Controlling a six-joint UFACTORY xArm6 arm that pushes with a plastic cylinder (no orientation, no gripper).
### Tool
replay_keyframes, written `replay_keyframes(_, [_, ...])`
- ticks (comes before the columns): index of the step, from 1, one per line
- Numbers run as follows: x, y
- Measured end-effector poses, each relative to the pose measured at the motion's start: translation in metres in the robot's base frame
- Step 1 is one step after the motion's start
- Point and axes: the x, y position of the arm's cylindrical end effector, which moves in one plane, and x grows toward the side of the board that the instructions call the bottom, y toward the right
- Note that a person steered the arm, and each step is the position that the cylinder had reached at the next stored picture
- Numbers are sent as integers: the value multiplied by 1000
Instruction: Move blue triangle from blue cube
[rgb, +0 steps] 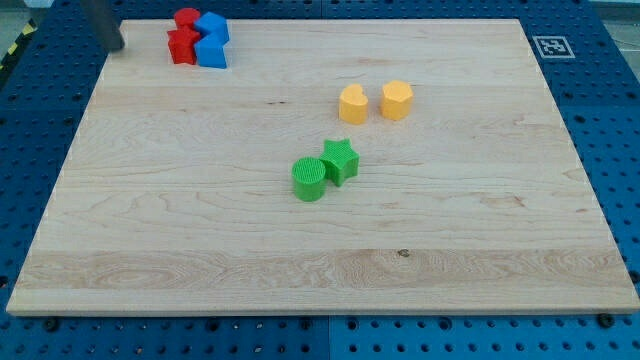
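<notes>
Two blue blocks touch each other at the view's top left. The upper one (213, 27) looks like the blue cube. The lower one (212, 52) looks like the blue triangle, though the shapes are hard to make out. A red round block (186, 18) and a red star (182, 46) press against their left sides, making one tight cluster. My rod comes down at the top left corner, blurred. My tip (118, 46) is left of the cluster, about a block's width from the red star, touching nothing.
A yellow heart (352, 103) and a yellow hexagon (396, 100) sit side by side right of centre. A green cylinder (309, 179) touches a green star (340, 160) mid-board. The wooden board's (300, 280) top edge lies just behind the cluster.
</notes>
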Motion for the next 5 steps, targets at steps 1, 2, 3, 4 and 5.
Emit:
replay_keyframes(1, [-21, 0])
replay_keyframes(2, [-23, 8])
replay_keyframes(3, [-23, 8])
replay_keyframes(4, [-23, 24])
replay_keyframes(5, [-19, 67])
